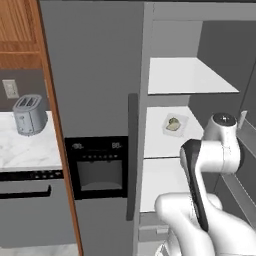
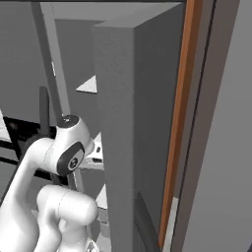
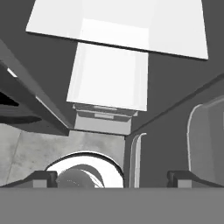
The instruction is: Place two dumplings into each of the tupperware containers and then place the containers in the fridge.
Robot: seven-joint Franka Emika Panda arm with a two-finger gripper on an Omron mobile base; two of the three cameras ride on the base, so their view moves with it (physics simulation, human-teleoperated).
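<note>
Left base view shows you a tupperware container [image 1: 176, 124] with dumplings [image 1: 173, 124] mid-frame on the fridge [image 1: 95, 75] shelf; your pincer [image 3: 113, 178] stands apart, empty.

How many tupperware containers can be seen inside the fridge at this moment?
1. One tupperware container sits on the middle white shelf of the open fridge, with dumplings in it. The arm covers part of the shelves, so another may be hidden.
</note>
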